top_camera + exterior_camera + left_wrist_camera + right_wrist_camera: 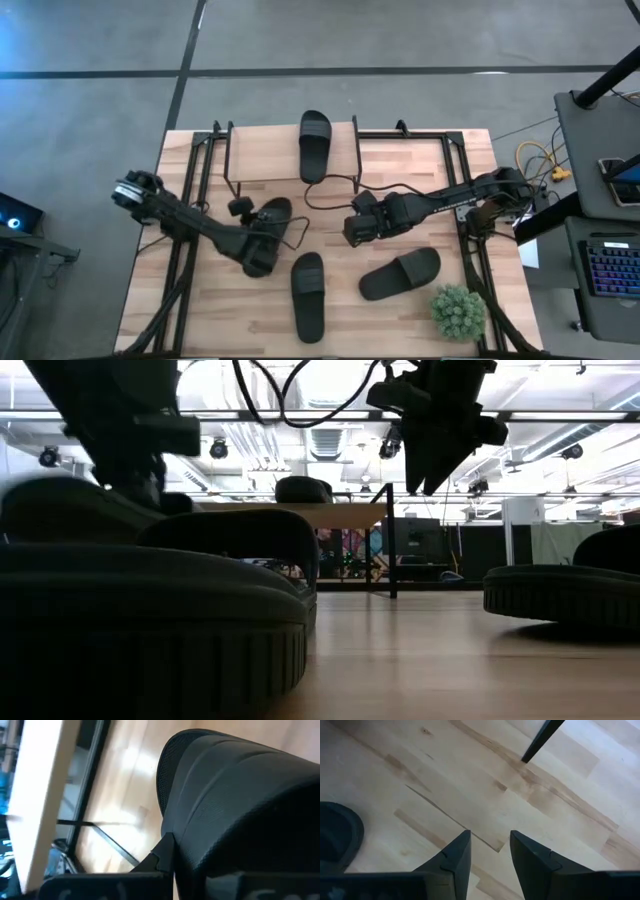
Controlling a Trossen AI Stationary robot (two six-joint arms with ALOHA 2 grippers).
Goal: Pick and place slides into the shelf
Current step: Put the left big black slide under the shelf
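Left tool [262,240] clamped on a black slide [268,222] in front of the shelf [262,150], right tool [354,228] part-open over bare tabletop [530,805]; slide looks light, flexible, grippy—best taken by sole edge or strap.

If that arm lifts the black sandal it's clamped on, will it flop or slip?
The slide in the left gripper looks thick-soled and moulded, so probably stiff, barely sagging. Its textured strap should resist slipping. Flat and oval, it's unlikely to roll when set down.
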